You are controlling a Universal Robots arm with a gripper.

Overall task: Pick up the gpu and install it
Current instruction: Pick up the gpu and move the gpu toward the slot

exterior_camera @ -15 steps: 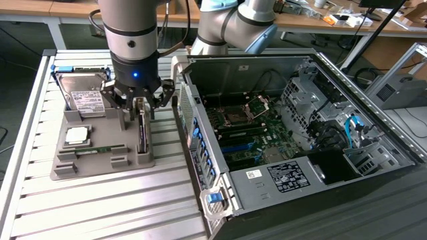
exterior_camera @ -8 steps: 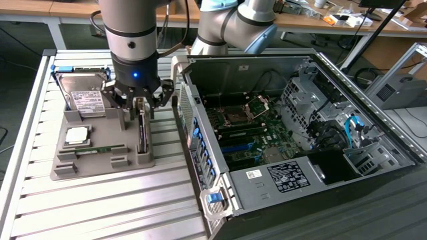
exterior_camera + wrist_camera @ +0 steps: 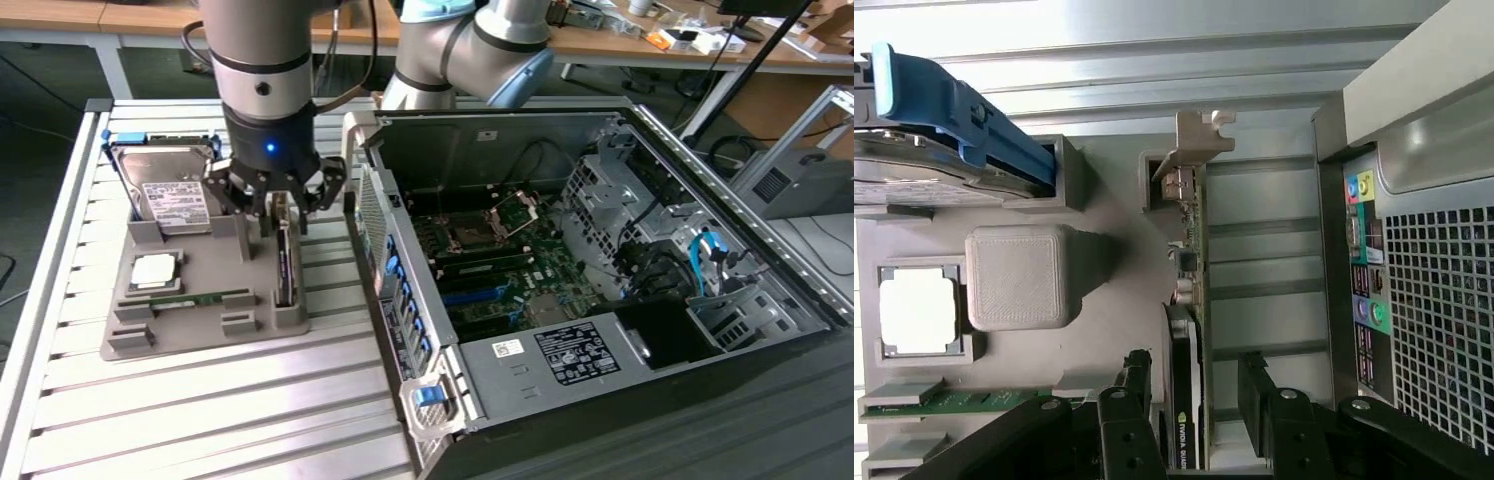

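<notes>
Hanging the pincer (image 3: 1196, 365) released over the grey tray (image 3: 1122, 310), fingers (image 3: 1139, 400) flanking the gpu (image 3: 1182, 350) and not clamping it. Finding the gpu standing on edge in the tray's slot, on the tray's side toward the computer case (image 3: 1414, 90). Noting the hard drive (image 3: 167, 185) resting at the tray's end.

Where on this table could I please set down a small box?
The slatted table is bare nearest the camera, in front of the grey tray and to the exterior view's left of the computer case. Crowded: the tray's case side, where the open gripper straddles the gpu.
</notes>
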